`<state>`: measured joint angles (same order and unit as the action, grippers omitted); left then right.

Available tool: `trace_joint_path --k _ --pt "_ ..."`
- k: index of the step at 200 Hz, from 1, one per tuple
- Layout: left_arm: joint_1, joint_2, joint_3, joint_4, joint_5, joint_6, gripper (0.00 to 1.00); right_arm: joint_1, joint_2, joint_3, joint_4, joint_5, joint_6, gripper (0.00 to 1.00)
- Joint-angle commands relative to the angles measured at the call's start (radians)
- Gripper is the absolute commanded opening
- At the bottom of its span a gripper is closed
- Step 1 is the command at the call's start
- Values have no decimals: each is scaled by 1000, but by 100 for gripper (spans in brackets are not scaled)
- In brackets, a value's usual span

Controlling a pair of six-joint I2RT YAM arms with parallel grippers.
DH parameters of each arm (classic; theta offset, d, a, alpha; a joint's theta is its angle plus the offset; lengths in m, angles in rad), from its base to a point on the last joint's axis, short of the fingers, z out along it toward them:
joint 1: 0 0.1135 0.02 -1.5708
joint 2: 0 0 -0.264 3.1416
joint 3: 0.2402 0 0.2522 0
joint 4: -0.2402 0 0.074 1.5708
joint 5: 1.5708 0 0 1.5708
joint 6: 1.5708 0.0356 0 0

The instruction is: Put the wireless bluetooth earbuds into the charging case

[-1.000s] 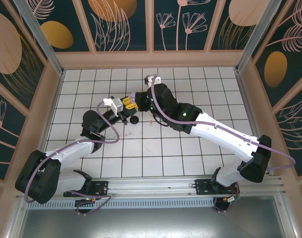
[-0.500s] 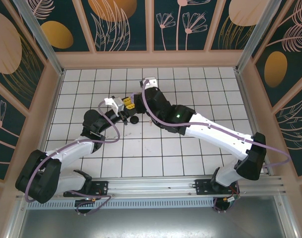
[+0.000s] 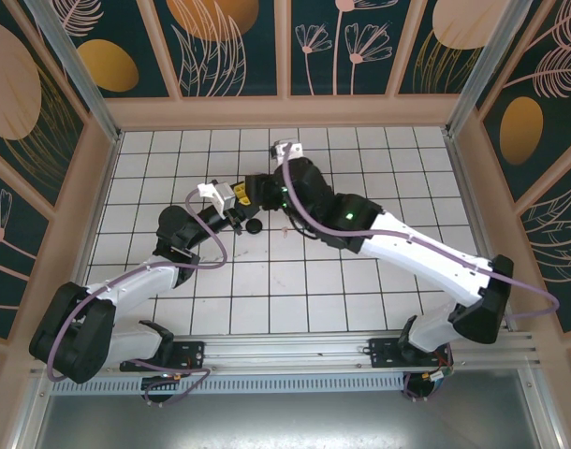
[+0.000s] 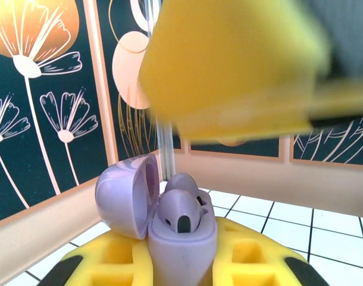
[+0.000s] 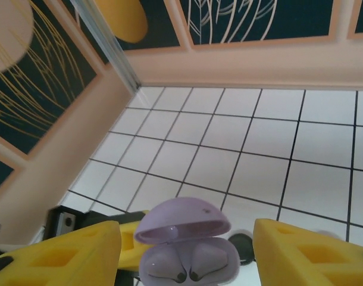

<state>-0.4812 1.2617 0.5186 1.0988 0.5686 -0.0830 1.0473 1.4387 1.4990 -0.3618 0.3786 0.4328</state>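
- Earbuds [image 5: 166, 263], 2 lilac ones, are sitting side by side in the wells of the lilac case [image 4: 181, 247], whose lid [image 4: 125, 199] is standing open.
- Left pincer [image 4: 181, 268] is clamping the case's base between its yellow fingers, holding it upright.
- Right pincer [image 5: 190, 256] is straddling the case, its jaws gaping wide on either side without touching it.
- Black round object [image 3: 255, 226] is lying on the table [image 3: 360, 159] nearby.

White grid-lined bench [image 3: 173, 159], peach-framed dark teal wall panels [image 3: 234, 47] with orange and pink flower motifs, metal corner posts [image 3: 75, 65].
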Motion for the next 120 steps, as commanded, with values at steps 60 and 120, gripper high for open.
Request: trace_joint_path --k 60,120 --pt "-11 22 20 42 36 8 0 -230 105 185 -98 -359 39 38" --pt "-16 34 39 19 43 11 0 -251 295 395 -314 -496 -71 18"
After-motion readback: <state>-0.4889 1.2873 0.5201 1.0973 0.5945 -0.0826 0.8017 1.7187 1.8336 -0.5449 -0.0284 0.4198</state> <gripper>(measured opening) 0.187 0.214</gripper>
